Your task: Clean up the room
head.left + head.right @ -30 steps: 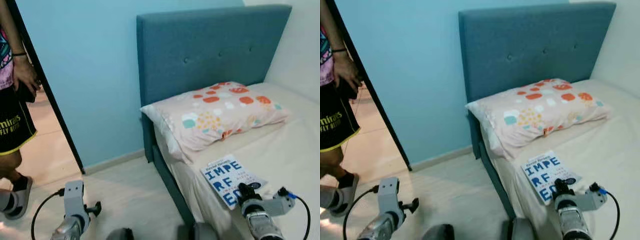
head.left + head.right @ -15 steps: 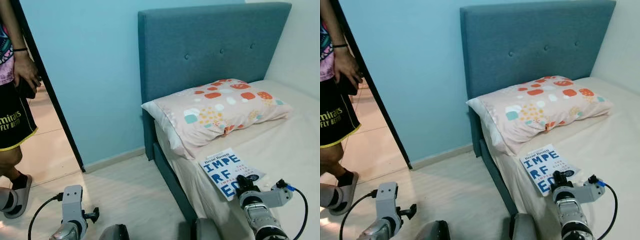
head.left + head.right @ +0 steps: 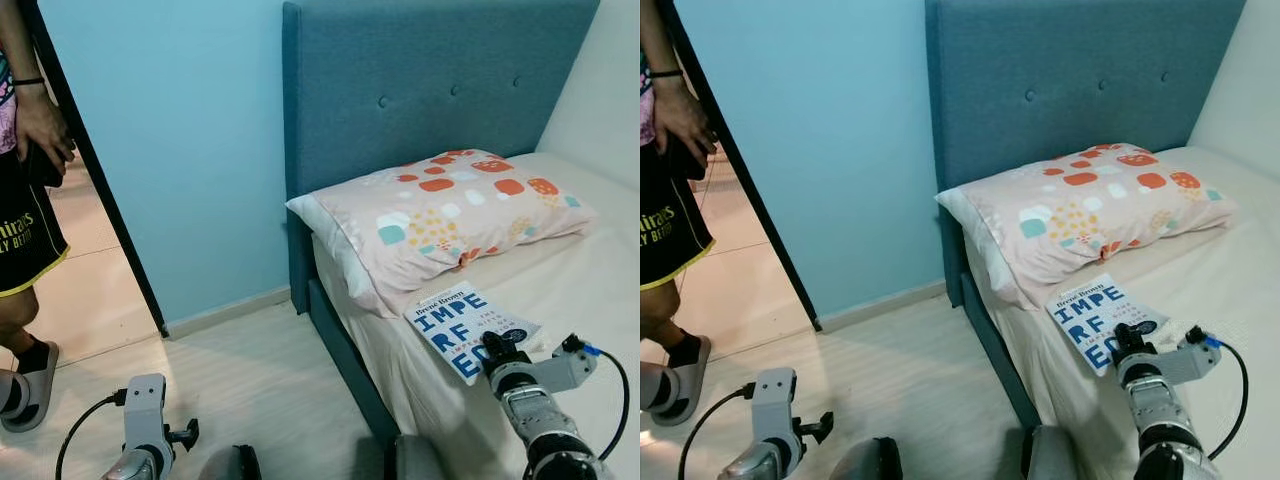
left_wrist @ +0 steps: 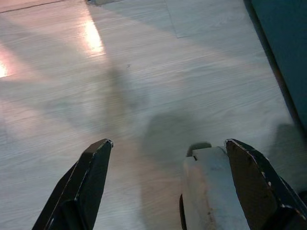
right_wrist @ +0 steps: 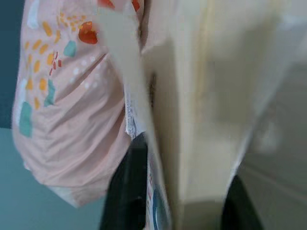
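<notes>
A white book (image 3: 463, 318) with big blue letters lies near the bed's (image 3: 590, 290) side edge, below a pale pillow (image 3: 440, 210) with orange and teal spots. My right gripper (image 3: 492, 347) sits at the book's near corner. In the right wrist view the book's edge (image 5: 134, 115) lies between the fingers (image 5: 127, 191), which stand apart. My left gripper (image 4: 168, 148) hangs open over the pale floor, with nothing between its fingers.
A tall blue headboard (image 3: 420, 90) stands behind the pillow against a light blue wall. A person (image 3: 25, 180) in dark shorts and sandals stands in the doorway at the left, beside a dark door frame (image 3: 100, 180). Pale floor (image 3: 250, 370) runs along the bed.
The camera has shifted, so the bed and book sit slightly higher in view. My right gripper stays at the book's near corner. The person has edged further left.
</notes>
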You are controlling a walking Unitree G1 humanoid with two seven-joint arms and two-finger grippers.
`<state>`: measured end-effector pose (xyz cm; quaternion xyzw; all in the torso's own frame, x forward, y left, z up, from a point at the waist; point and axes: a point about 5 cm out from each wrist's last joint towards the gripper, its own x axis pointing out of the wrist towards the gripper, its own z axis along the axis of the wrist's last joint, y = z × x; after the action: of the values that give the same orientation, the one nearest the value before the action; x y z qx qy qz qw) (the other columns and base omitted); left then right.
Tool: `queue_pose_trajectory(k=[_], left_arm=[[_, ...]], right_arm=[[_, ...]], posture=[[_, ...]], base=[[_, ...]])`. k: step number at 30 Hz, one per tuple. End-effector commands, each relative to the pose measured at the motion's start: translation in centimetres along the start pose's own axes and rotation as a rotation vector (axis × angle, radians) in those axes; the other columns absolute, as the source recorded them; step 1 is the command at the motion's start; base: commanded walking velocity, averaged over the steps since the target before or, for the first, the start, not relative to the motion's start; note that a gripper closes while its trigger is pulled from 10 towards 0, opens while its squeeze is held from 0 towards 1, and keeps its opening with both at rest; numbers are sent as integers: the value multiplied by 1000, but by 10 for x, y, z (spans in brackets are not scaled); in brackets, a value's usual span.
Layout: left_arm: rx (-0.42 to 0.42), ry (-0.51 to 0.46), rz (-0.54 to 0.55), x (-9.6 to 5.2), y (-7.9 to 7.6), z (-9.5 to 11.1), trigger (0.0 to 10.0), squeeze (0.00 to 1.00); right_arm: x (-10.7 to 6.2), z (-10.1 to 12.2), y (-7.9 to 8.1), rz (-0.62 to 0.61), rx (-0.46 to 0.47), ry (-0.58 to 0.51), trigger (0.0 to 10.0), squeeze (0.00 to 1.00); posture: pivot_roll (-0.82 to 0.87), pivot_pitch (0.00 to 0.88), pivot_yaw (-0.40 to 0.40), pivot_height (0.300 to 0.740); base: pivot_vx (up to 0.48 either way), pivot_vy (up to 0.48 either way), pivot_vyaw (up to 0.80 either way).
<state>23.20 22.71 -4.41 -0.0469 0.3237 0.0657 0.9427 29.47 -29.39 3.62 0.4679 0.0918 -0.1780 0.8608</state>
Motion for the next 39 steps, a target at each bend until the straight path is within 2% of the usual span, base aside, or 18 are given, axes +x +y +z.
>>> queue_pose_trajectory(k=[1, 5, 6, 8, 9, 13, 16, 17, 22, 24, 27, 28, 29, 30, 33, 36, 37, 39], left_arm=[[-9, 2, -11, 0, -4, -2, 10000, 0], [-12, 2, -18, 1, -7, -1, 10000, 0], [-14, 4, -22, 1, -8, -1, 10000, 0], [-16, 5, -27, 1, -10, -1, 10000, 0], [-16, 6, -28, 1, -10, -1, 10000, 0], [-15, 15, -33, 1, -13, -3, 10000, 0], [-20, 20, -35, 1, -14, -4, 10000, 0], [-22, 23, -38, 1, -15, -5, 10000, 0], [-21, 35, -45, 1, -18, -8, 10000, 0], [-23, 42, -44, 1, -19, -9, 10000, 0], [-25, 49, -42, 1, -19, -11, 10000, 0], [-28, 57, -29, 1, -19, -11, 10000, 0], [-28, 57, -29, 1, -19, -11, 10000, 0], [-44, 56, 10, 2, -14, -7, 10000, 0], [-48, 56, 21, 2, -12, -6, 10000, 0], [-40, 32, 56, 5, -7, 4, 10000, 0], [-43, 23, 66, 6, -6, 8, 10000, 0], [-46, 17, 73, 6, -5, 11, 10000, 0]], right_arm=[[2, 3, 2, -24, -18, 9, 10000, 1000], [1, 10, -2, -78, -20, -2, 10000, 969], [-1, 11, -7, -110, -34, 6, 10000, 784], [-3, 13, -12, -141, -51, 15, 10000, 784], [-3, 14, -14, -148, -52, 17, 10000, 518], [-10, 30, -28, -251, -89, 5, 10000, 522], [-11, 39, -30, -283, -95, 4, 10000, 518], [-11, 43, -29, -290, -98, 12, 10000, 0], [-11, 52, -28, -310, -112, 35, 10000, 0], [-12, 57, -27, -324, -136, 18, 10000, 0], [-8, 67, -15, -252, -162, -62, 10000, 0], [-3, 74, 7, -99, -204, -138, 10000, 0], [-3, 74, 7, -99, -204, -138, 10000, 0], [1, 75, 46, 170, -243, -213, 10000, 0], [0, 74, 56, 238, -252, -230, 10000, 0], [-1, 64, 89, 447, -219, -224, 10000, 0], [-2, 53, 100, 526, -239, -191, 10000, 0], [-3, 46, 107, 577, -253, -167, 10000, 0]], posture=[[23, 60, -23, 549], [11, 60, -23, 549], [7, 57, -25, 549], [6, 56, -27, 549], [6, 56, -27, 549], [-6, 44, -32, 549], [-9, 41, -33, 549], [-13, 35, -38, 549], [-24, 23, -45, 549], [-26, 17, -50, 549], [-27, 5, -54, 549], [-21, 0, -59, 559], [-21, 0, -59, 559], [-20, 0, -58, 569], [-20, 0, -58, 574], [-12, 0, -54, 593], [-13, 0, -45, 598], [-13, 0, -45, 603]], base=[[0, 0, 0], [0, 0, 0], [0, 0, 0], [0, 0, 0], [0, 0, 0], [0, 0, 0], [0, 0, 0], [0, 0, 0], [0, 0, 0], [0, 0, 0], [0, 0, 0], [0, 0, 0], [0, 0, 0], [0, 0, 0], [0, 0, 0], [0, 0, 0], [0, 0, 0], [0, 0, 0]])
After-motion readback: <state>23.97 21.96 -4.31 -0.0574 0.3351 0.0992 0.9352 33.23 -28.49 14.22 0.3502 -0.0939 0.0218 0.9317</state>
